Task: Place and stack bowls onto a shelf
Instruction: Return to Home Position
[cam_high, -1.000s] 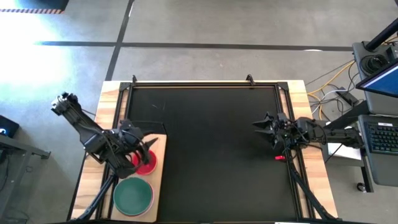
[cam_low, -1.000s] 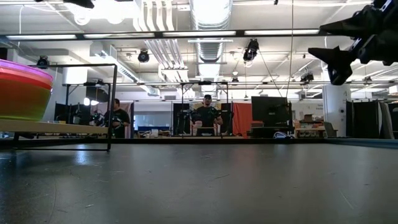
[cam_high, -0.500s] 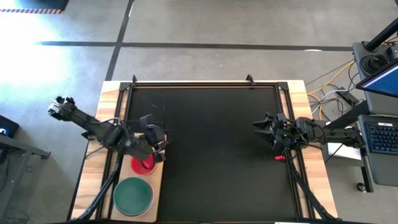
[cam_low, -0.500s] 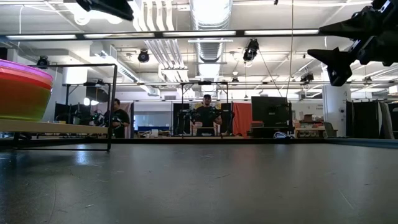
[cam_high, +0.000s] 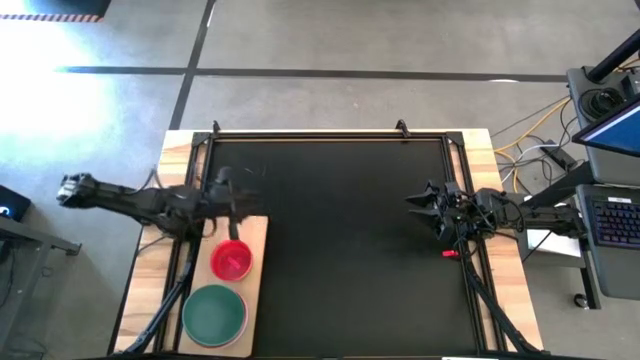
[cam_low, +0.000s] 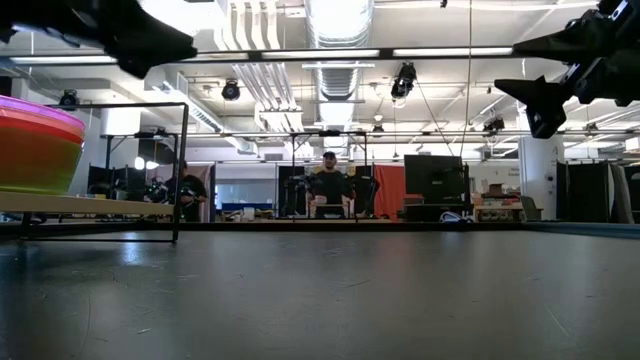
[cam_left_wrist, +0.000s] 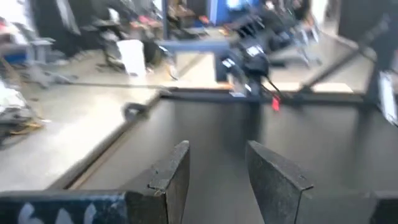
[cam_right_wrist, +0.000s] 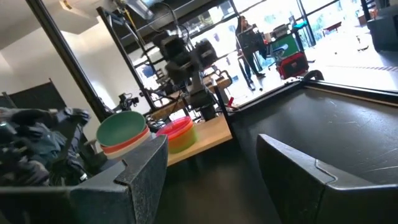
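On the wooden shelf (cam_high: 256, 300) at the table's near left corner stand two stacks of bowls. One has a magenta bowl (cam_high: 231, 261) on top, the other a teal-green bowl (cam_high: 213, 312). The right wrist view shows the teal-green stack (cam_right_wrist: 124, 131) over white and red, and the magenta stack (cam_right_wrist: 176, 133) over yellow. My left gripper (cam_high: 240, 202) hovers open and level just past the shelf's far end, holding nothing (cam_left_wrist: 214, 149). My right gripper (cam_high: 415, 200) waits open above the mat's right side (cam_right_wrist: 211, 142).
A large black mat (cam_high: 340, 240) covers the table inside a thin black frame (cam_high: 330, 133). Wooden table edges (cam_high: 478, 150) show on both sides. A desk with a keyboard (cam_high: 612, 222) stands to the right. People (cam_low: 330, 185) are in the room beyond the table.
My left gripper has drawn away from above the magenta stack toward the table's far edge, and its arm has swung out to lie level. The bowls stayed where they were. My right arm kept still.
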